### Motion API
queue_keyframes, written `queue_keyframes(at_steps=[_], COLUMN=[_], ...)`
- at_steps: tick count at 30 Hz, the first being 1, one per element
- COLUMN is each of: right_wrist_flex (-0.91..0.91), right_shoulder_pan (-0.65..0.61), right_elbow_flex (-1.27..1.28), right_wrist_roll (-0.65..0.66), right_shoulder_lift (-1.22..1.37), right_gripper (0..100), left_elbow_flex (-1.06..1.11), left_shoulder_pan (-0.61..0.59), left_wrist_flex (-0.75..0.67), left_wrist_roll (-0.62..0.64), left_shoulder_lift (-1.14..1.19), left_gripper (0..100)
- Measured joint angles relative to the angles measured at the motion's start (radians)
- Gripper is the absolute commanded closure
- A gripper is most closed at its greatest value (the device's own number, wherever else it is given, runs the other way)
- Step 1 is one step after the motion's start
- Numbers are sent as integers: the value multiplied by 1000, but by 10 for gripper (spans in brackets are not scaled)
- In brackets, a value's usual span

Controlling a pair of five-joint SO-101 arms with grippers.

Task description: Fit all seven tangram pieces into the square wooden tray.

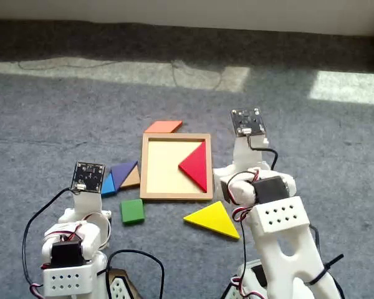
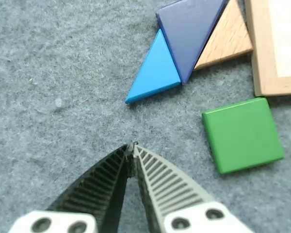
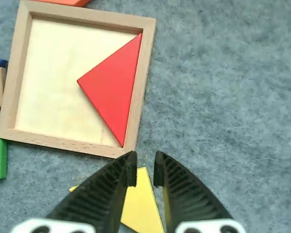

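The square wooden tray [image 1: 174, 197] lies mid-table with a red triangle [image 1: 196, 165] in its right half. An orange piece [image 1: 163, 127] lies behind it. A dark blue triangle [image 1: 123, 171], a light blue triangle [image 1: 108, 184] and a tan triangle [image 1: 131, 179] cluster at its left, and a green square [image 1: 132, 211] sits in front of them. A yellow triangle [image 1: 213, 218] lies in front of the tray's right corner. My left gripper [image 2: 132, 148] is shut and empty, just short of the light blue triangle [image 2: 155, 70]. My right gripper [image 3: 144, 170] is slightly open over the yellow triangle [image 3: 138, 204].
Grey carpet covers the surface, with free room to the right of the tray [image 3: 145, 82] and behind it. Both arm bases and their cables stand at the near edge. Sunlit patches lie at the far side.
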Motion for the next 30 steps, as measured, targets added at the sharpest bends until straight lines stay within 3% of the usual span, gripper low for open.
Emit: queue_keyframes(at_steps=[9,16,30], right_wrist_flex=[-147,-157,-215], right_shoulder_pan=[11,11,91], right_elbow_flex=[101,101,101], right_wrist_roll=[0,-8,-8], right_shoulder_lift=[-6,-6,-6], right_gripper=[929,974,992], left_elbow_flex=[0,0,-23], left_shoulder_pan=[8,81,55], left_wrist_flex=[0,0,5], left_wrist_roll=[0,0,0], left_shoulder_lift=[0,0,0], left_gripper=[991,990,989])
